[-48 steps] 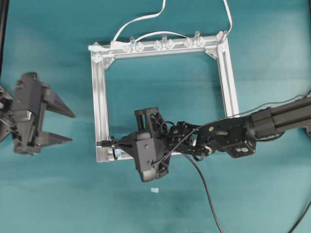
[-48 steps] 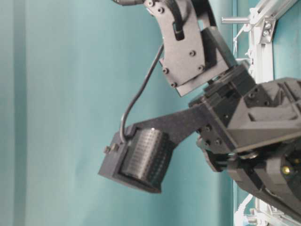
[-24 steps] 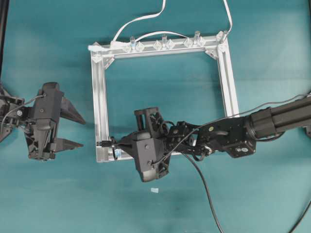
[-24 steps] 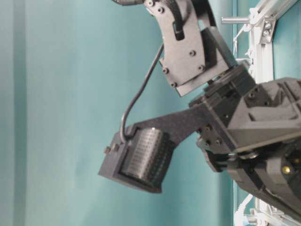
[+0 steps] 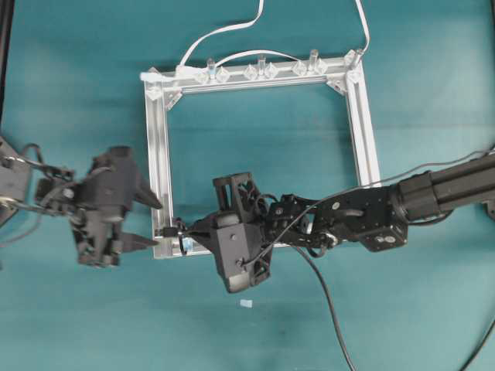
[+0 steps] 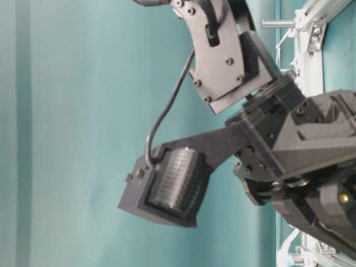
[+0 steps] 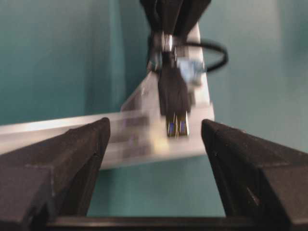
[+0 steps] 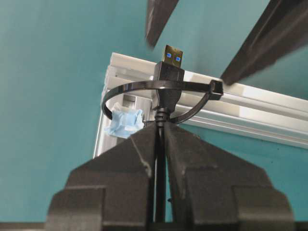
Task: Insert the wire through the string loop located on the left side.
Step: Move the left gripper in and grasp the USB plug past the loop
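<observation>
The left gripper (image 5: pixel 151 224), jaws wide, has closed in on the frame corner. The right gripper (image 8: pixel 161 127) pinches the thin black wire (image 8: pixel 168 72) (plug already through the dark string loop (image 8: pixel 144 89)), ready for handover.

Left pincer (image 5: pixel 143 224) motion-blurred overhead

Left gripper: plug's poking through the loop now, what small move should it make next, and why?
Probably ease the left gripper forward and close on the wire's plug. Its jaws stand wide open, one on each side of the plug, without touching it. The plug is already past the string loop, and the right gripper is shut on the wire behind it, so a grip from the far side could pull it through.
</observation>
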`<state>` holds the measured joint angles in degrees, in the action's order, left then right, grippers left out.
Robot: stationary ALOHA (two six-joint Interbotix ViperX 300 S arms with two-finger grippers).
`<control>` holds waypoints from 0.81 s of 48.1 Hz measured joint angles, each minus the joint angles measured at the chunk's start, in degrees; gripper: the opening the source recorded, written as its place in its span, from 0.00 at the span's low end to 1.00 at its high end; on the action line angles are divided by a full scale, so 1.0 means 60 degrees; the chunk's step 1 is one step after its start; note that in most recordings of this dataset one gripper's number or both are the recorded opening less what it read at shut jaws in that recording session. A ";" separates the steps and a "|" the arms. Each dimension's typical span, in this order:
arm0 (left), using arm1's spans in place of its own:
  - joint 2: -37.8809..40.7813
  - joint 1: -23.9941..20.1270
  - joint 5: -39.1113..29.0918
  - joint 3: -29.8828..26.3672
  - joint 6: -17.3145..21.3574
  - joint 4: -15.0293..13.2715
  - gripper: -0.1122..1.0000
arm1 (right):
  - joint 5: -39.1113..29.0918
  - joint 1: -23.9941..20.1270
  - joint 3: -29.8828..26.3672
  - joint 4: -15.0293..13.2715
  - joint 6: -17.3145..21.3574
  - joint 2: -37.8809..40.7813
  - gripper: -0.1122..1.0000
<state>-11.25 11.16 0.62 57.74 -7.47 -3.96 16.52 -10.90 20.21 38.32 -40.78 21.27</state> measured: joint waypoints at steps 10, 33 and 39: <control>0.0718 0.0000 0.0073 -0.0439 0.0000 0.0015 0.81 | 0.0000 0.0000 0.0000 0.0000 0.0000 0.0000 0.16; 0.0718 0.0029 -0.0366 -0.0454 -0.0015 0.0015 0.28 | 0.0000 0.0059 0.0000 -0.0015 0.0000 -0.0015 0.16; 0.0718 0.0029 -0.0381 -0.0454 -0.0029 0.0015 0.28 | -0.0044 0.0059 0.0000 -0.0015 0.0015 0.0000 0.16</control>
<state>-6.94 11.34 -1.67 55.02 -7.65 -3.87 16.26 -10.55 20.21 38.23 -40.69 21.27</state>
